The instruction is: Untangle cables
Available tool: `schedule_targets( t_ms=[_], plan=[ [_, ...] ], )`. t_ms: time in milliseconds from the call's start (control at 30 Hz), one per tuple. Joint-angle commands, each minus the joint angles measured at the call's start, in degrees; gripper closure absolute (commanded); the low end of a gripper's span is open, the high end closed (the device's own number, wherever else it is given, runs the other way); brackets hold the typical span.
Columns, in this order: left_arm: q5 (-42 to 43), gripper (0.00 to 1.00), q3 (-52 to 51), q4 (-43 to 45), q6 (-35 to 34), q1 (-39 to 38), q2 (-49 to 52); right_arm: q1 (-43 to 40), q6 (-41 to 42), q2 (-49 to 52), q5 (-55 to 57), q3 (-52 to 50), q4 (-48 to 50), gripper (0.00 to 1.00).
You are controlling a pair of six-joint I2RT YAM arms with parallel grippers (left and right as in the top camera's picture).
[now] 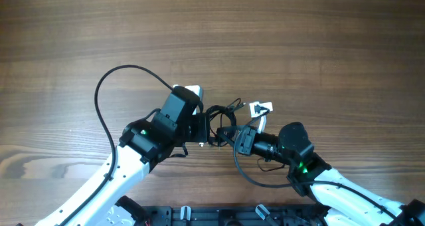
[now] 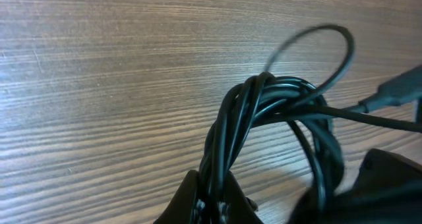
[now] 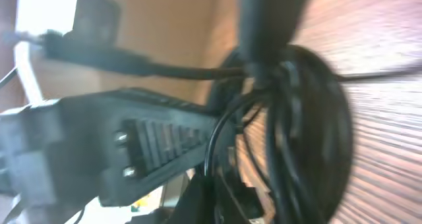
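Note:
The cables form a small tangled black coil at mid-table, lifted between my two grippers. My left gripper reaches in from the lower left. In the left wrist view it is shut on a twisted bunch of cables, which arch up and over to the right. My right gripper meets the coil from the lower right. In the right wrist view its fingers are shut on a thin strand beside the hanging coil. A plug end sticks out to the right.
The right gripper's white camera mount is just right of the coil. The left arm's thick black cable loops out to the left, and the right arm's cable hangs below it. The left gripper body fills the right wrist view's left side. Bare wooden tabletop surrounds everything.

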Motion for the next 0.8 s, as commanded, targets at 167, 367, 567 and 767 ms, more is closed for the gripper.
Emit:
schedule_targets(
  t_ms=[167, 367, 567, 767],
  plan=[
    [0.2, 0.96, 0.8, -0.3, 6.1, -0.6, -0.9, -0.6, 5.2, 0.5, 10.6, 0.8, -1.0, 0.95],
    [0.4, 0.96, 0.8, -0.7, 7.1, -2.5, -0.9, -0.6, 7.2, 0.5, 15.3, 0.8, -1.0, 0.95],
    [0.3, 0.96, 0.8, -0.5, 4.4, -5.4, -0.9, -0.6, 7.0, 0.5, 15.6, 0.8, -1.7, 0.95],
    [-3.6, 0.96, 0.8, 1.7, -0.9, -5.4, -0.9, -0.5, 7.2, 0.5, 12.8, 0.8, -7.2, 0.95]
  ],
)
